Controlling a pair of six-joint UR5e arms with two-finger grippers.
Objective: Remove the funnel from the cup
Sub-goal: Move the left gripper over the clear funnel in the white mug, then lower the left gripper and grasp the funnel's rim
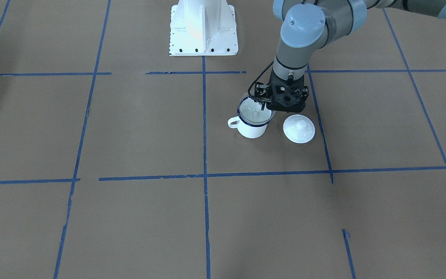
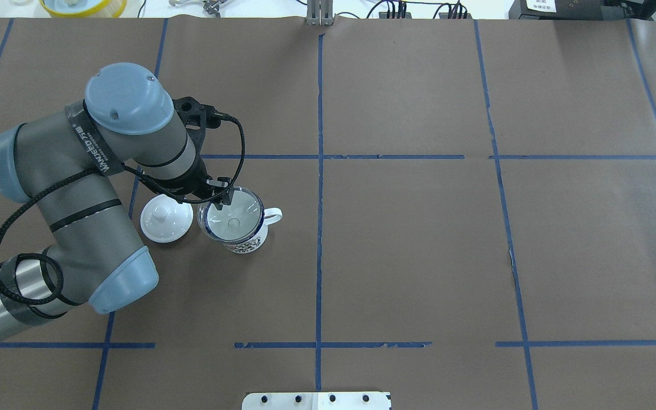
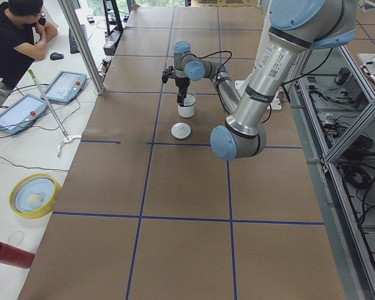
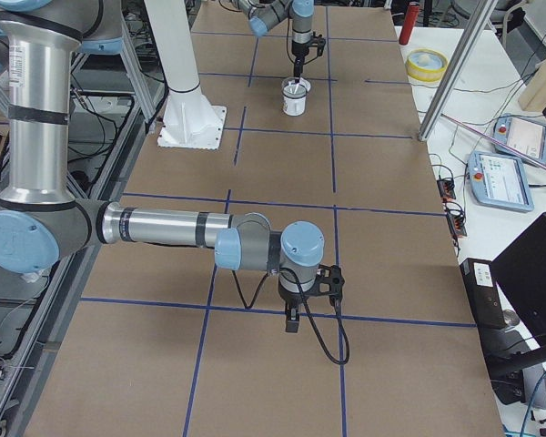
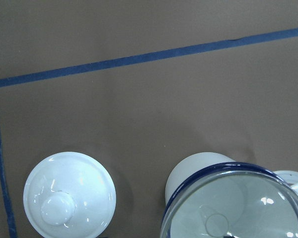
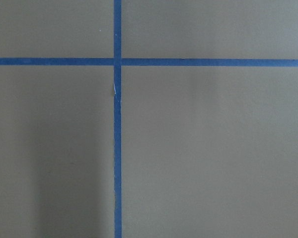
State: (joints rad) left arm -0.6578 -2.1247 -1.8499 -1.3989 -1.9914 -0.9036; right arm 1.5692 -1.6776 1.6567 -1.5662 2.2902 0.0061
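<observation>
**Funnel (image 1: 254,111) seated in cup (image 1: 251,131)**

Front view: I see the lid (image 1: 299,129) just right of the cup.
Overhead: left gripper (image 2: 221,200) meets the funnel rim on the lid side; grip state unreadable.
Right-side view: right gripper (image 4: 292,320) hangs well apart, near me; state unreadable.

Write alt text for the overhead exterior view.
The left gripper is at the rim of a clear funnel that sits in a white, blue-rimmed cup. A round white lid lies beside the cup on the brown table.
</observation>
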